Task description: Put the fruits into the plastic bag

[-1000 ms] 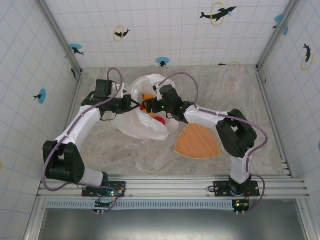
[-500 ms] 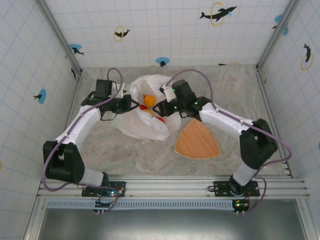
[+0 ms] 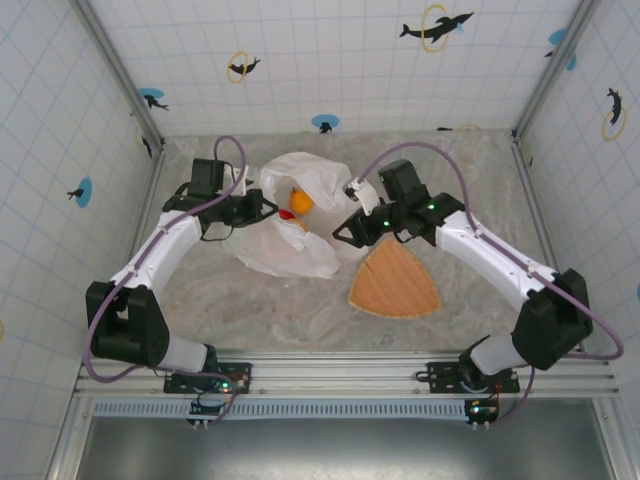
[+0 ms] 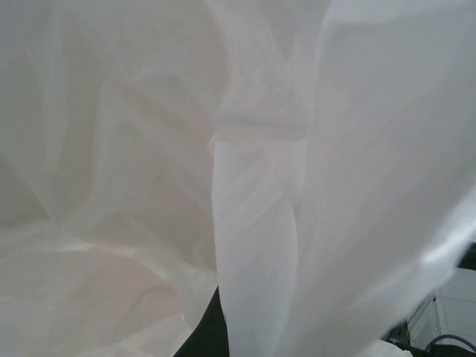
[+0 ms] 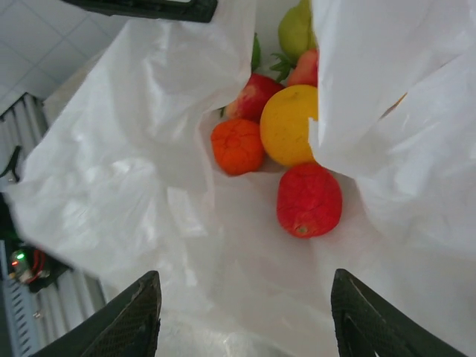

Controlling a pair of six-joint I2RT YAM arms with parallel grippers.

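Note:
The plastic bag (image 3: 285, 245) lies crumpled at mid-table with its mouth held up. My left gripper (image 3: 259, 208) is shut on the bag's left rim, and the white film (image 4: 253, 223) hangs right against the left wrist camera. Several fruits lie inside: a red one (image 5: 309, 199), an orange one (image 5: 237, 146), a yellow one (image 5: 290, 124), a red apple (image 5: 255, 95) and a green one (image 5: 294, 30). From above, an orange fruit (image 3: 300, 199) shows in the mouth. My right gripper (image 5: 245, 327) (image 3: 343, 232) hangs open just outside the bag's right side, with nothing between its fingers.
A flat orange fan-shaped tray (image 3: 395, 283) lies right of the bag, under the right forearm. Tiled walls close in the table on three sides, and a metal rail (image 3: 340, 375) runs along the near edge.
My right gripper has drawn back to the right, out of the bag's mouth, and its jaws have narrowed somewhat. The left arm and bag have stayed put.

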